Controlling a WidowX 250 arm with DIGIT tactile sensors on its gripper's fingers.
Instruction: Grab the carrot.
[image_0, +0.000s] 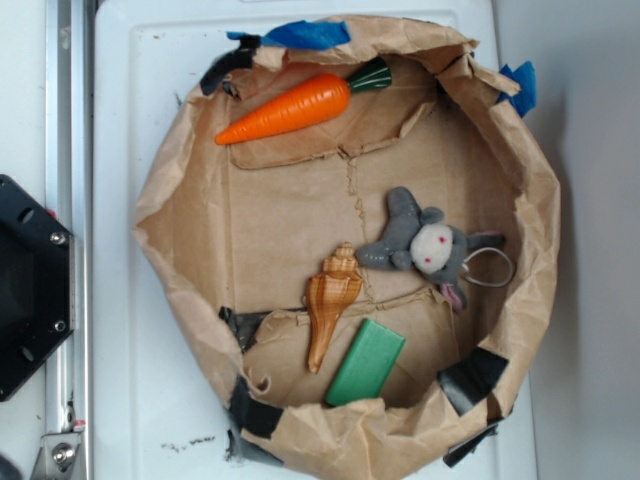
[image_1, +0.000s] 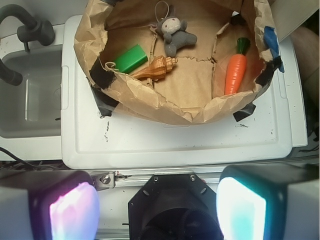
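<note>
carrot (image_0: 290, 108): lies flat on the floor of the paper bin (image_0: 160, 200), by the wall with the blue tape (image_0: 305, 33). Tip points toward the black tape (image_0: 222, 68) patch, green cap (image_0: 370, 76) toward the bin's far wall. In wrist view it sits at the right side of the bin, cap away from the camera (image_1: 236, 71).
neighbours: nothing touching the carrot. Shell (image_0: 330, 300), plush (image_0: 425, 243) and green block (image_0: 365, 362) are well apart from it, clustered in the other half.
plush: grey, string loop (image_0: 488, 267) at its head, near the wall opposite the robot base.
shell: just beside the plush, near the block, not touching the block as far as I can tell.
in the way: crumpled bin wall rises close along one long side of the carrot; other long side faces open cardboard floor.
room: bare floor between the carrot and the shell.
edges: bin stands on a white counter (image_1: 175, 145); sink (image_1: 30, 95) off to the left in wrist view.
gripper (image_1: 157, 210): spread apart, nothing between its fingers (image_1: 240, 210), short of the bin over the counter's near edge.
</note>
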